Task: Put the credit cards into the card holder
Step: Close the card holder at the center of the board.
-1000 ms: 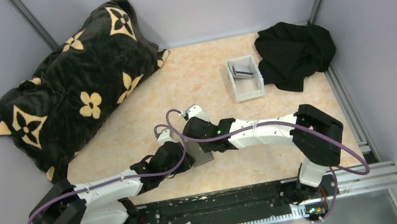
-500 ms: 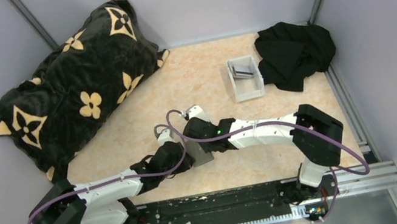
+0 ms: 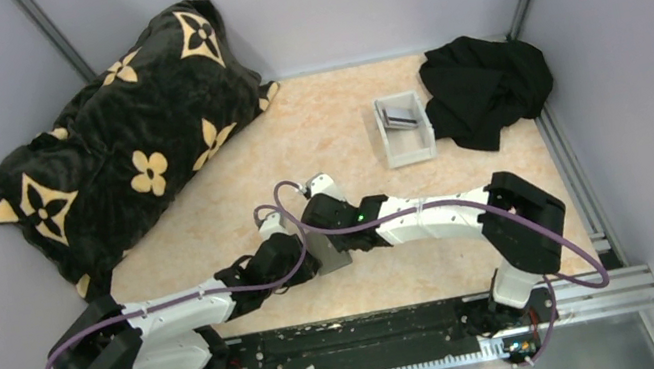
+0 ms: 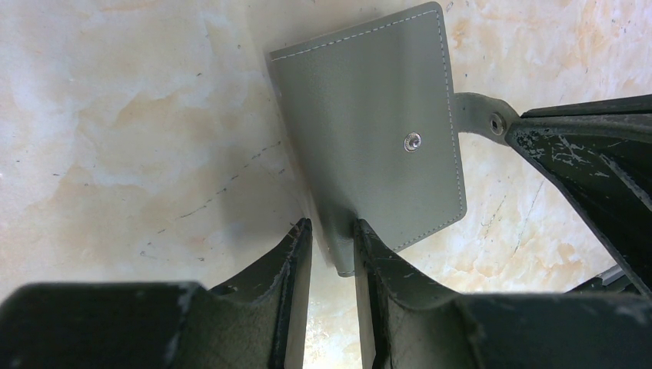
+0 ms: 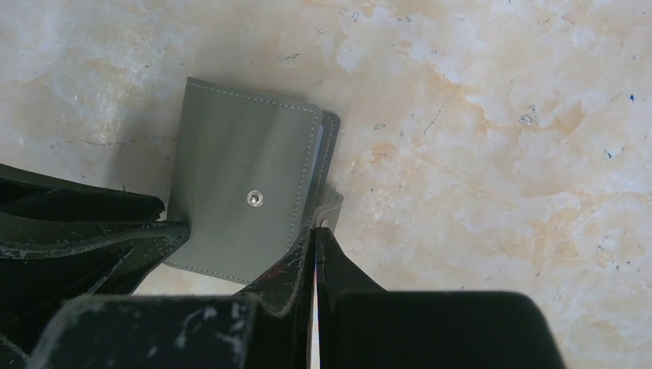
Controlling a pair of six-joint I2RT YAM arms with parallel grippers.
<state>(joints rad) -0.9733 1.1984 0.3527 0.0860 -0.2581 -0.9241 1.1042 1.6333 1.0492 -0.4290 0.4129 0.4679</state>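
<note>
Two claws, one card holder

Two arms meet in the overhead view at the middle of the marbled table (image 3: 208,226): the left arm (image 3: 173,313) reaches in from the near left and the right arm (image 3: 429,212) from the near right. The grey card holder (image 3: 330,255) shows as a small patch between their tips. Far back on the right stands a white tray (image 3: 411,151) with the credit cards (image 3: 400,115) lying in it, well apart from the card holder. A crumpled black cloth (image 3: 485,85) lies just beside the tray. A black cushion (image 3: 120,129) with gold flowers fills the far left corner.

From the left wrist camera, the left gripper (image 4: 332,231) pinches the near edge of the card holder. The holder is folded closed and tilts up off the table. A metal snap (image 4: 413,141) sits on its outer face, and a strap tab (image 4: 478,115) runs from its right edge to a finger of the other claw.

From the right wrist camera, the right gripper (image 5: 315,234) has its fingers pressed together on that strap tab. The card holder lies just ahead and to the left, with the left claw's dark fingers at its lower left corner.
</note>
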